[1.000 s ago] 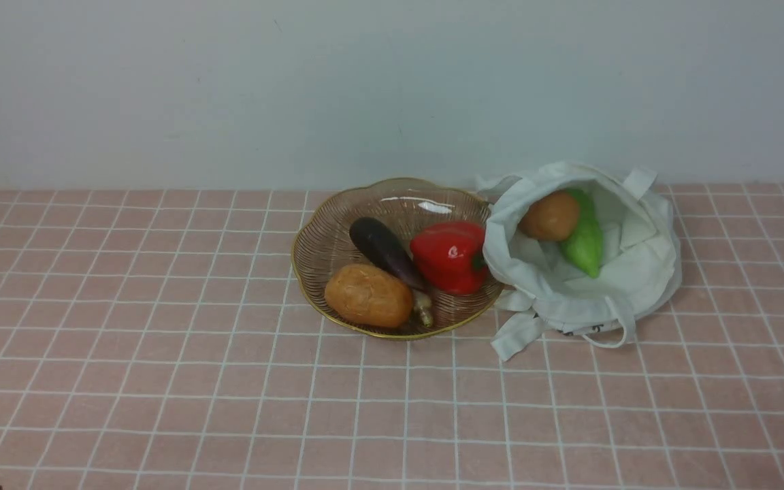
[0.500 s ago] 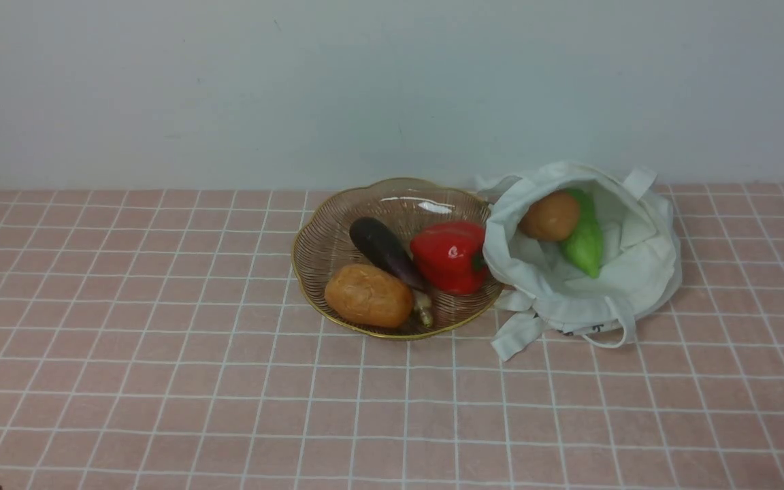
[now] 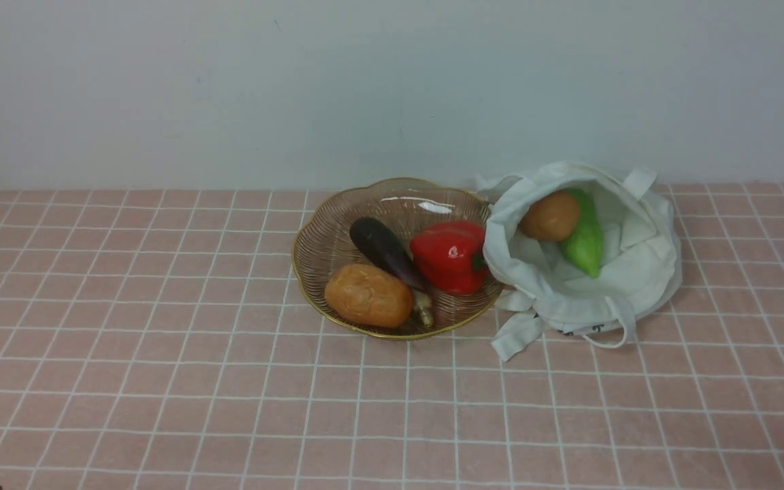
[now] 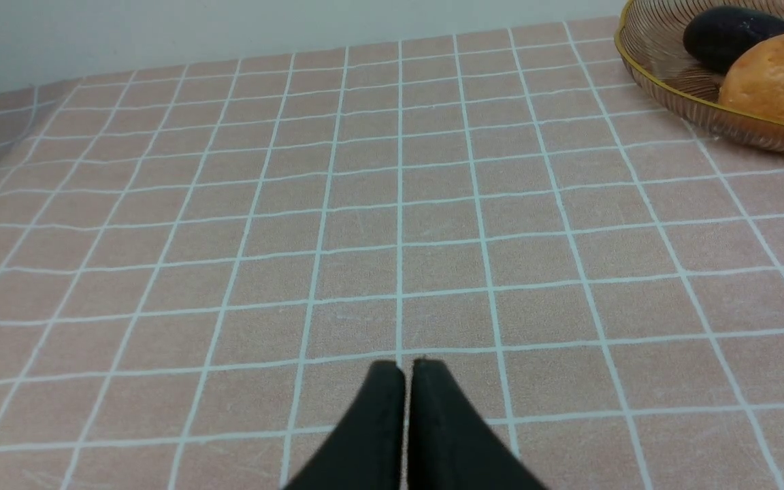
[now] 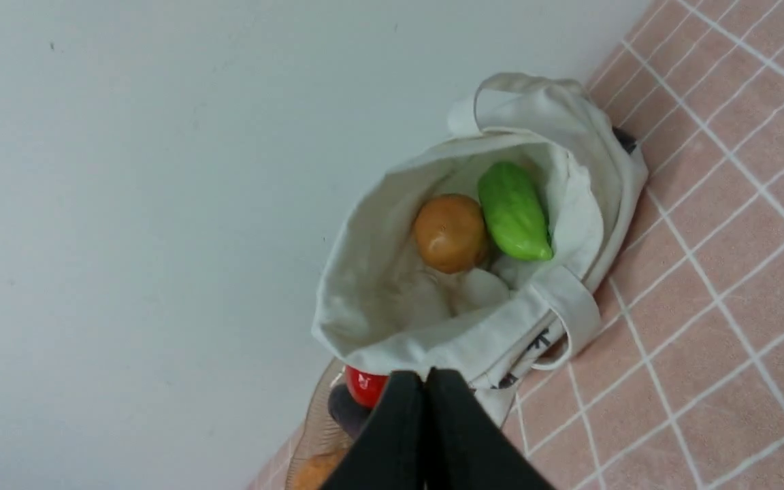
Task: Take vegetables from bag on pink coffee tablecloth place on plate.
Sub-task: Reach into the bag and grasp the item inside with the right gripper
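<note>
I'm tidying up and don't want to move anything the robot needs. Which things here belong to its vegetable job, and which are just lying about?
Part of the job:
- bag
- potato and green vegetable inside it
- plate
- pink tablecloth

Just lying about:
- nothing that I can see; the eggplant, red pepper and other potato already sit on the plate

Left arm's black, tapered two-finger gripper (image 4: pixel 407 371): tips together, jaws shut, nothing between them. Right arm's matching black, tapered gripper (image 5: pixel 425 381): likewise closed, holding nothing. Front view: only a small dark bit at the near left corner; both wrists out of sight there.
</note>
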